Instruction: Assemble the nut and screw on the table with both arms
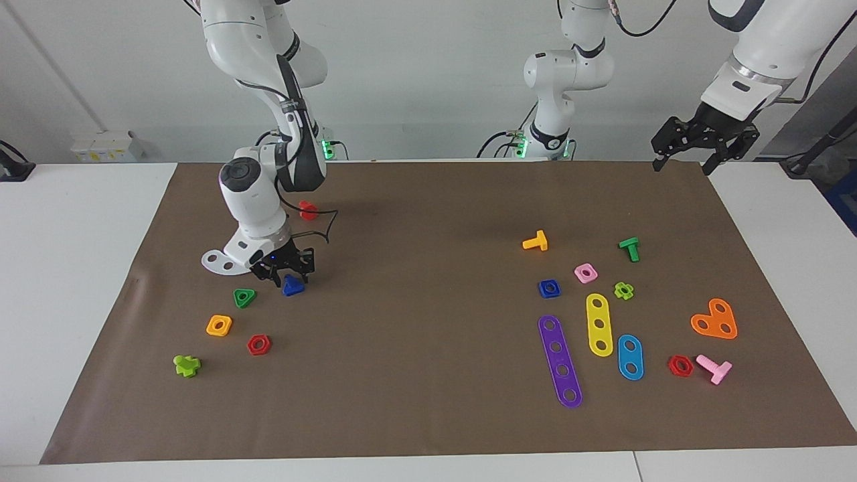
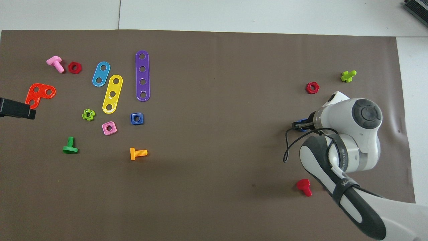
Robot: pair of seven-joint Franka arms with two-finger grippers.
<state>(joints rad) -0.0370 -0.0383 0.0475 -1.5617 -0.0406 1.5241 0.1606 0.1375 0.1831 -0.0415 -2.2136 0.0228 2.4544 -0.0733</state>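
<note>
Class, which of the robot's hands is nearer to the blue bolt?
Right. The right hand is down at the blue bolt; the left hand waits, raised over the left arm's end of the table.

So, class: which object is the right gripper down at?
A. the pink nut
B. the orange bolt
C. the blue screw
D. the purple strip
C: the right gripper is low on the paper at the blue screw, beside the green triangular nut; the other three things lie toward the left arm's end of the table.
</note>
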